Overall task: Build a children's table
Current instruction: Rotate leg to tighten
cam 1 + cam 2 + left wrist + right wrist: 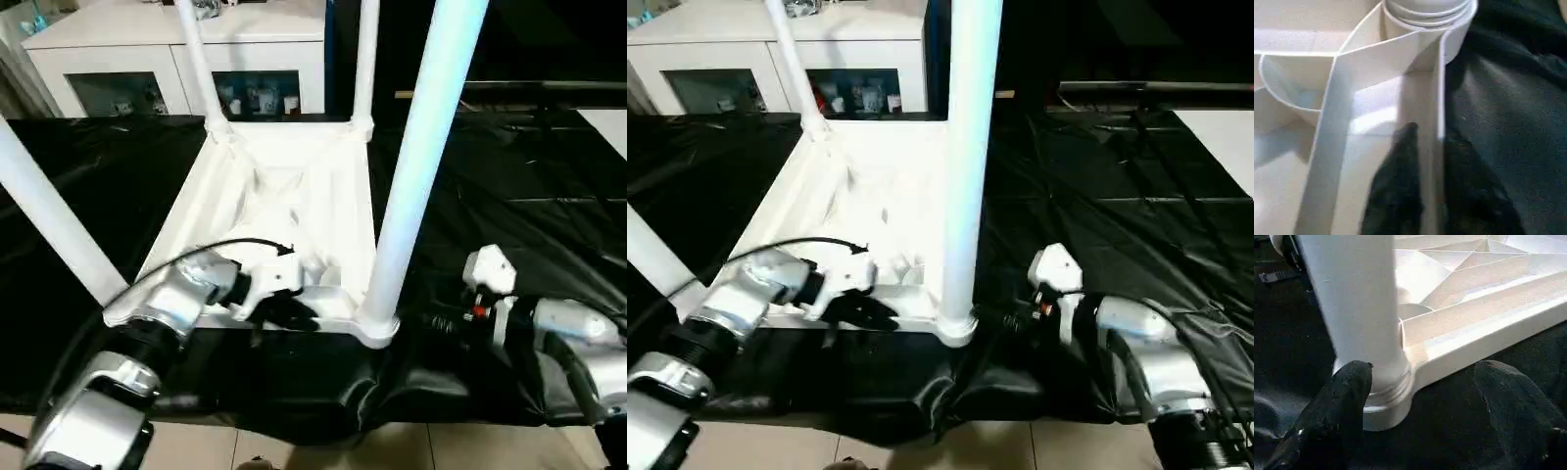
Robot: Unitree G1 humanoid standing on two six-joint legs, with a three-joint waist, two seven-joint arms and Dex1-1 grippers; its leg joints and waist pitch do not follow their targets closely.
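The children's table [284,186] lies upside down on black cloth, its ribbed underside facing up. Four white legs stand in its corner sockets; the near right leg [421,147] rises close in front of me, and the near left leg [49,215] leans off to the left. My left gripper [289,313] is at the near rim [1437,98], one finger [1400,186] inside the rim wall and the other outside, not closed on it. My right gripper [1425,367] stands open just right of the near right socket [1386,401], its fingers [1342,401] wide apart and holding nothing.
A white cabinet [176,59] with glass doors stands behind the table. Wrinkled black cloth [509,196] covers the work surface, which ends close to me above a tiled floor [294,450]. A white board [612,127] shows at the far right.
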